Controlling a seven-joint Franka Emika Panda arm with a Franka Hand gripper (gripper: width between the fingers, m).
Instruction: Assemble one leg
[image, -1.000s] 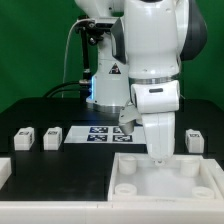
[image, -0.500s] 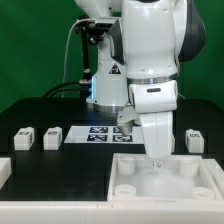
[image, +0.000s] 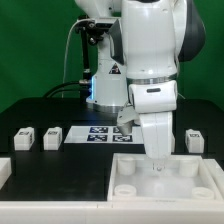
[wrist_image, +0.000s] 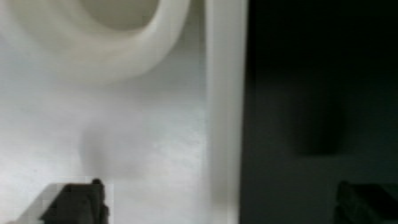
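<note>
The white arm (image: 150, 50) fills the centre and upper right of the exterior view, reaching down toward the lower right. The black surface (image: 60, 185) spreads across the lower half. On it, in the lower right corner, lies the large white tray-like piece (image: 170, 200) with round corner holes. The marker board (image: 103, 133) lies flat at mid-frame, behind the tray and partly hidden by the arm. Three small white tagged blocks rest on the surface, well apart from the tray's holes: the first leg (image: 24, 137) and second leg (image: 52, 136) side by side at mid-left, and the third leg (image: 195, 139) at the right edge, just behind the tray. The end effector (image: 157, 160) hangs low over the tray's back rim; contact cannot be told. In the wrist view the end effector (wrist_image: 222, 205) has its dark fingertips (wrist_image: 75, 200) spread wide with nothing between them, above the tray (wrist_image: 107, 120) and its edge against the surface (wrist_image: 320, 90).
</note>
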